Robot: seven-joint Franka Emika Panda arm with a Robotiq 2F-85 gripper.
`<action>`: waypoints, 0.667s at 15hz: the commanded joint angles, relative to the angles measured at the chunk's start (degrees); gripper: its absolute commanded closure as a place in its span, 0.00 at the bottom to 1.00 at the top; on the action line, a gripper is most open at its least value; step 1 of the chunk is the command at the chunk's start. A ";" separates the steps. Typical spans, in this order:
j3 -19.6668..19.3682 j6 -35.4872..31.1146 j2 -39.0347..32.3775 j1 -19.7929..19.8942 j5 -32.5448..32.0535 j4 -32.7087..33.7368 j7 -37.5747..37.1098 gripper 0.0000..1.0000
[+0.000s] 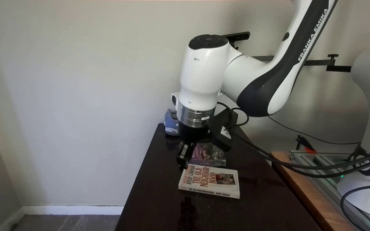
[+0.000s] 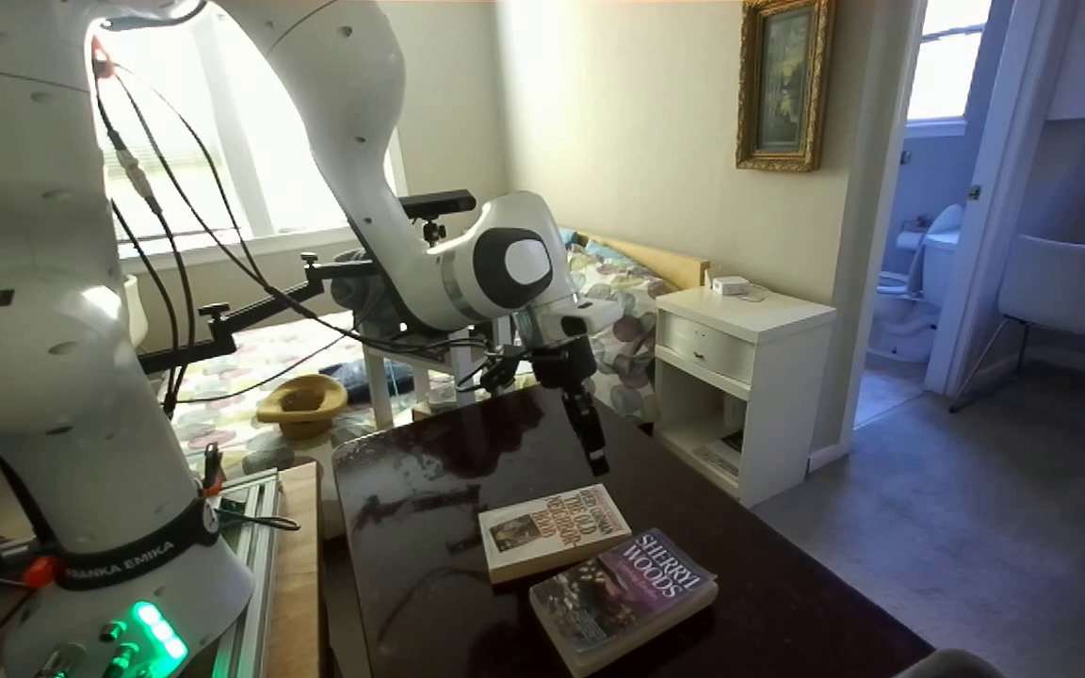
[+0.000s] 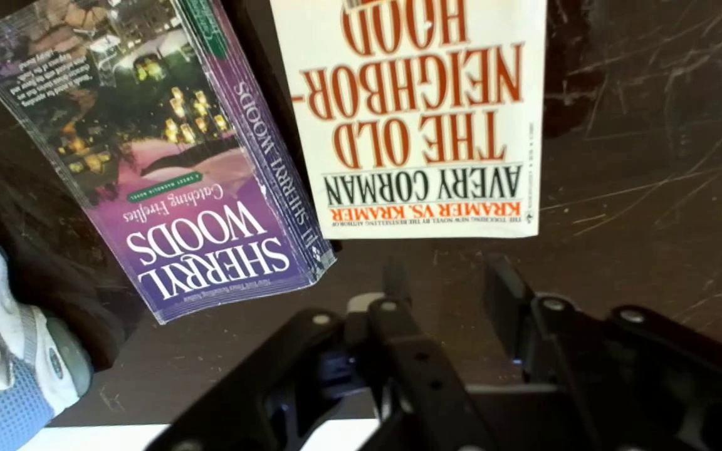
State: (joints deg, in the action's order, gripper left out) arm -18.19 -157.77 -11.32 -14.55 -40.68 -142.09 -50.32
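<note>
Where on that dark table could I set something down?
The dark table has bare patches beside the white book, on its side away from the purple book, and between both books and the wooden board. It's crowded where the books nearly meet, beyond the purple book by the shoe, and at the white book's author-name end, where the open pincer hangs.

In the wrist view, the gripper [image 3: 449,280], fingers [image 3: 506,300] apart, points toward a white book [image 3: 420,125] on the scratched table [image 3: 643,263]. Close beside that lies a purple book [image 3: 192,188] (both seen upside down), and a blue-and-white shoe [image 3: 19,357] sits at lower left.
</note>
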 commanded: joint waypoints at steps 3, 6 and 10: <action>4.82 0.60 -3.79 3.78 2.93 2.91 1.02 0.15; 6.44 0.67 -6.41 5.28 3.38 4.58 1.06 0.00; 6.66 0.50 -9.70 5.86 3.90 6.60 1.08 0.00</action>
State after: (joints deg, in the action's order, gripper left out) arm -12.59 -157.77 -18.04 -9.63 -39.19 -138.03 -50.32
